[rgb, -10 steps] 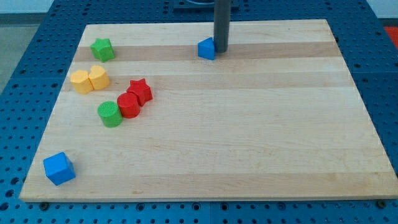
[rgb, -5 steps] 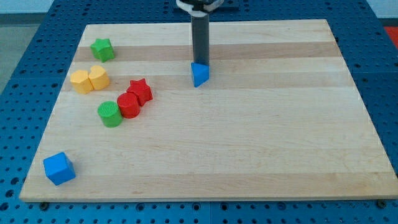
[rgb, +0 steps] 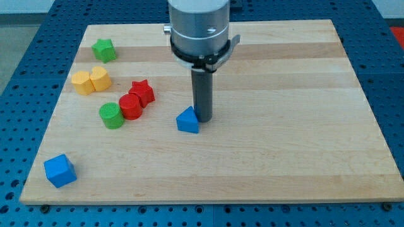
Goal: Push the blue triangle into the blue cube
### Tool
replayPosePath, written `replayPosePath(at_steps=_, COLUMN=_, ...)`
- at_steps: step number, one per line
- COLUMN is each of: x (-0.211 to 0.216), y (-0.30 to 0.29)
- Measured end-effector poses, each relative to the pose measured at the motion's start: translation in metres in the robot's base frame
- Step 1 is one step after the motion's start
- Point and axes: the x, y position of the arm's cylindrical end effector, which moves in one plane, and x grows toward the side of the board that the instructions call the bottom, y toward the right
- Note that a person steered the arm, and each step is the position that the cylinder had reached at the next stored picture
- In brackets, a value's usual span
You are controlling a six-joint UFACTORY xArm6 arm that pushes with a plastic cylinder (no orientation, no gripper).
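Open room: bare wooden board [rgb: 284, 145] spreads from my tip toward the view's right and bottom.
My tip [rgb: 203, 120]: a plain rod, holding nothing, touching the blue triangle [rgb: 187, 120] just on its left.
Blue cube [rgb: 60, 170]: well apart, lower left of my tip, near the board's corner.
Arm: rod upright, grey housing [rgb: 199, 28] above.

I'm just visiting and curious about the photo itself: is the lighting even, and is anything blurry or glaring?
In the camera view, lighting is soft and even; the pale wooden board shows no harsh glare. Only faint shadows sit beside the blocks. The blue triangle block and the blue cube look sharp, as does my tip, which sits against the triangle's right side. The arm's grey metal housing is cut off at the view's top.
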Motion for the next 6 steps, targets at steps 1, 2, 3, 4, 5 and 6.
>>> replayPosePath(at_steps=1, x=0.022, y=-0.025)
replayPosePath(at_steps=2, x=0.036, y=-0.067)
replayPosePath(at_steps=3, x=0.050, y=-0.107)
replayPosePath(at_steps=4, x=0.065, y=-0.144)
replayPosePath(at_steps=5, x=0.077, y=-0.163)
replayPosePath(at_steps=6, x=0.080, y=-0.164)
